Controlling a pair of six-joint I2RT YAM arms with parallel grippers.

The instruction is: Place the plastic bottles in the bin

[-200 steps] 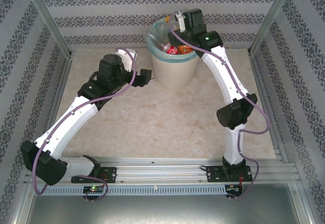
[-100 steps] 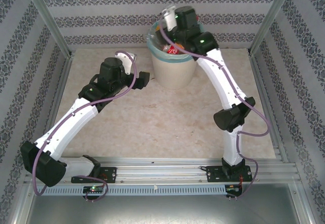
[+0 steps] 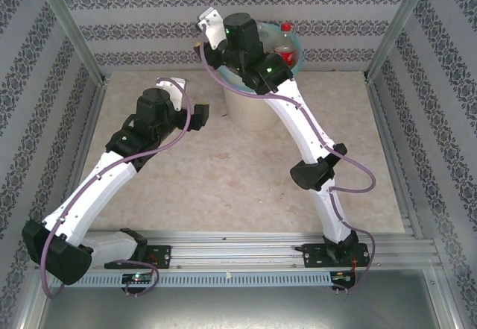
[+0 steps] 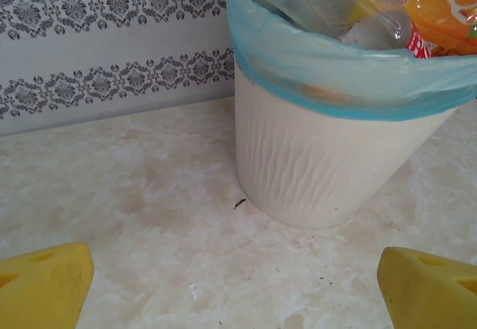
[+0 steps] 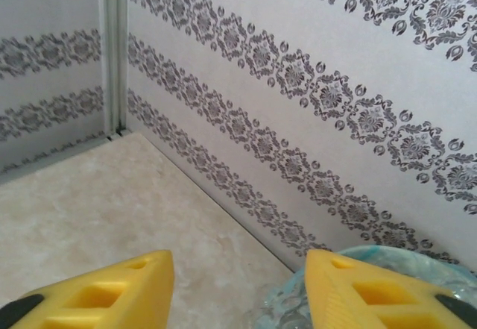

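A pale marbled tabletop (image 3: 223, 180) is enclosed by white walls (image 3: 149, 34) printed with horizontal bands of grey damask pattern. Aluminium corner posts (image 3: 68, 27) slant up at either side. A slotted aluminium rail (image 3: 238, 241) crosses the near edge. A small dark speck (image 4: 239, 204) lies on the tabletop.

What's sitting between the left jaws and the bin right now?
Nothing in the way: the left wrist view shows bare marbled tabletop up to the bin, apart from a tiny dark speck by its base.
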